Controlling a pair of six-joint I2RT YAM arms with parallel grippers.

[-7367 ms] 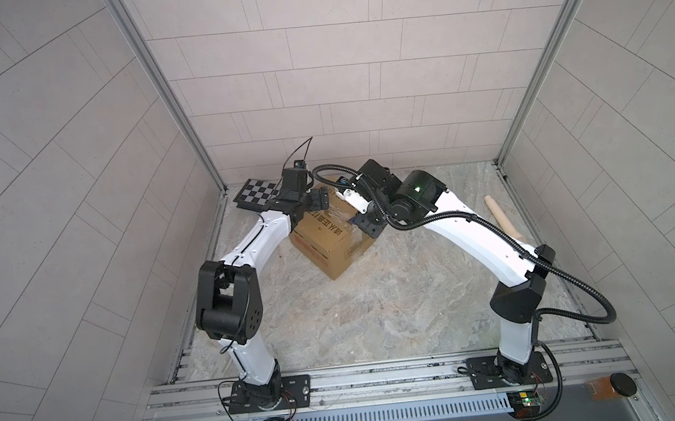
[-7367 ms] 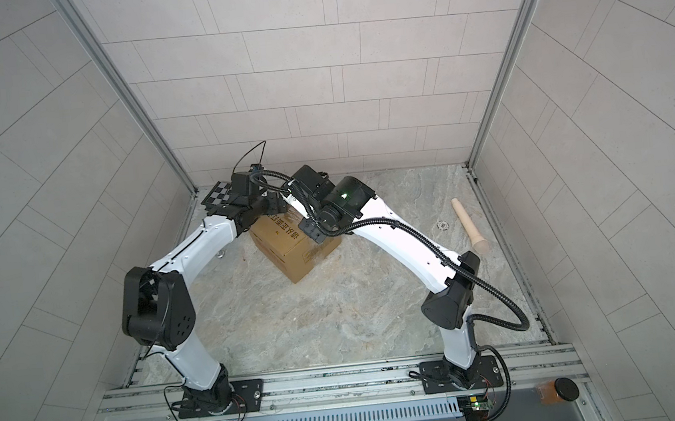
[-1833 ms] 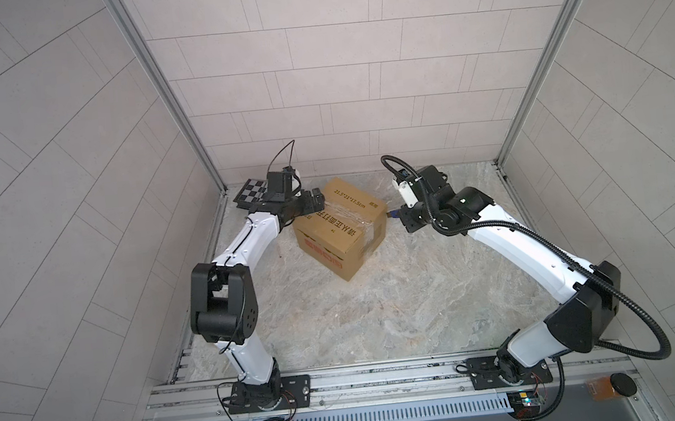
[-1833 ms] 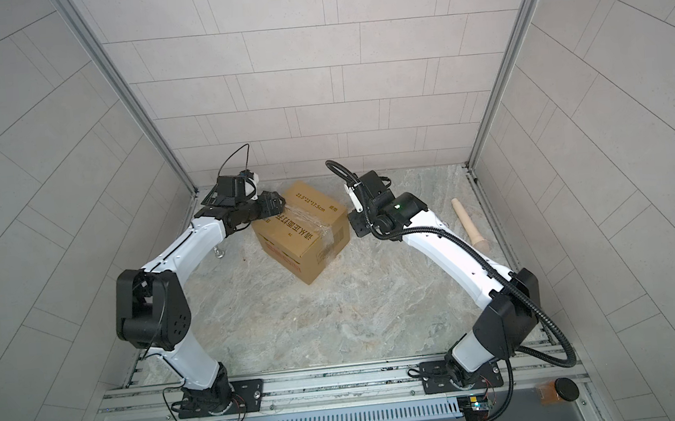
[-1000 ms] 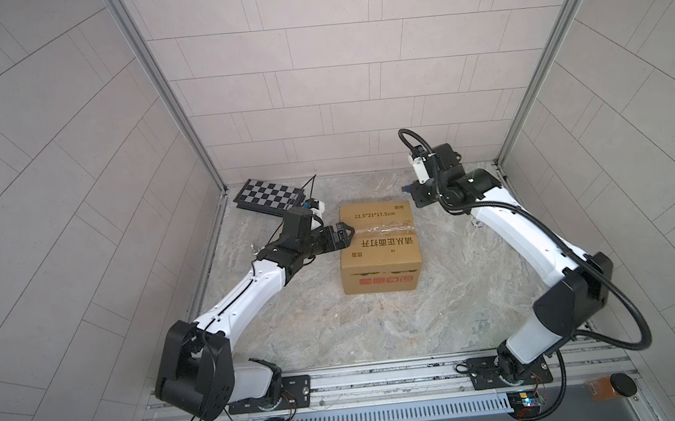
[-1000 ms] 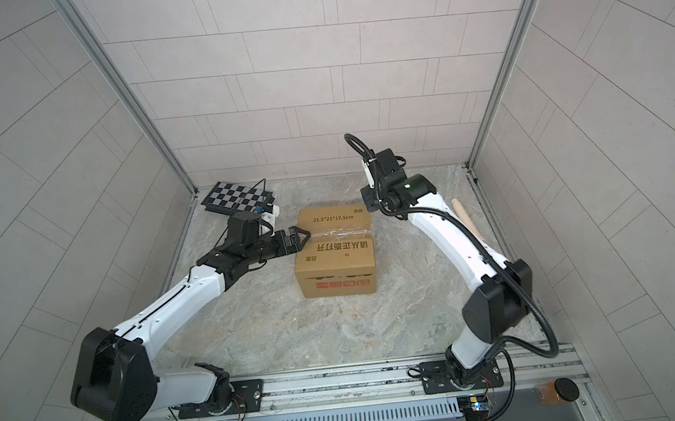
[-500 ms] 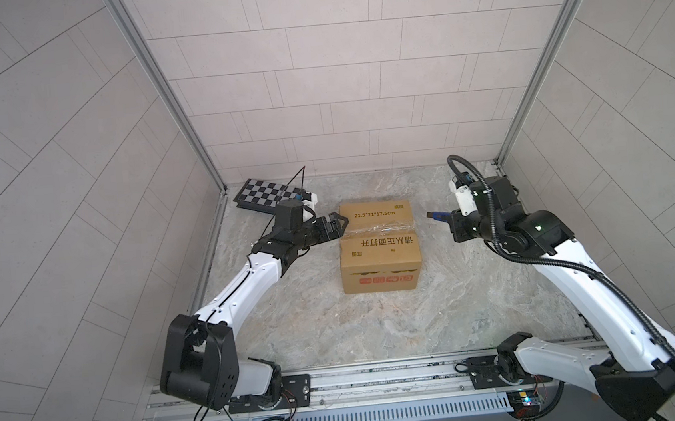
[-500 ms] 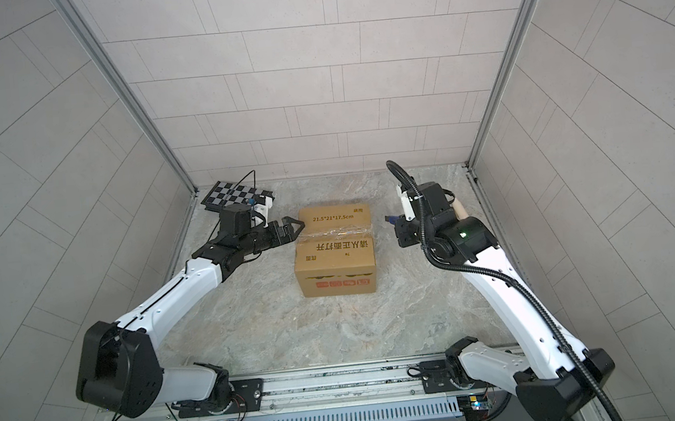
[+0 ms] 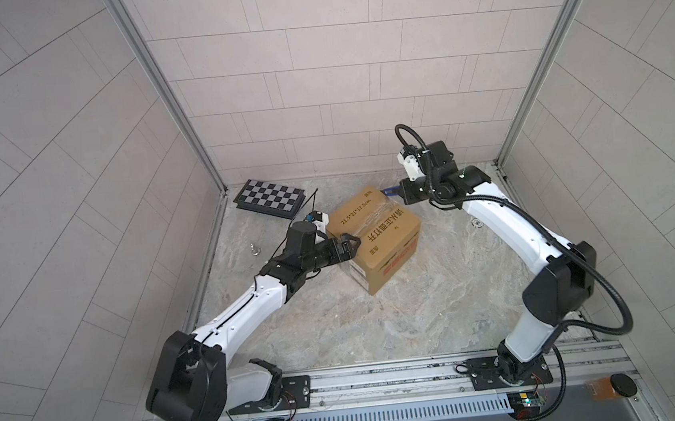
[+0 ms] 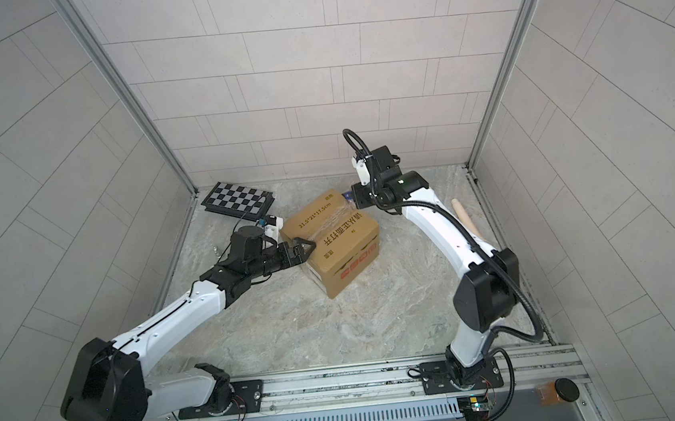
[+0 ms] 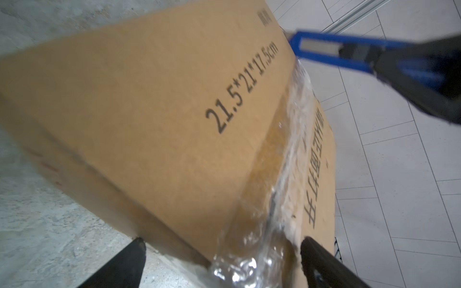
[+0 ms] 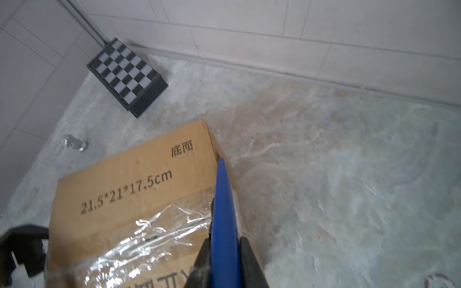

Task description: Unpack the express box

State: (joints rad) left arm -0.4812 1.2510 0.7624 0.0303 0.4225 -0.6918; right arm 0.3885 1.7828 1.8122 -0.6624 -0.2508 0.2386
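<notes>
Turned cornerwise since half a second ago, the express box [image 9: 375, 233] sits toward the back of the marbled surface [image 9: 420, 316]. It is a brown carton, flaps closed, with black Chinese print, "21.5*21*17.5cm" and crinkled clear tape along its top seam. At the seam's near end the left hand [image 9: 349, 248] stands wide apart astride the edge, while the right hand [image 9: 403, 191] is clamped on a blue cutter [image 9: 389, 191], its tip at the box's far top edge.

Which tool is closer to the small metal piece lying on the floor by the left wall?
Left. The left tool sits open at the express box's edge, on the metal piece's side; the right tool, gripping a blue cutter, is beyond the box.
</notes>
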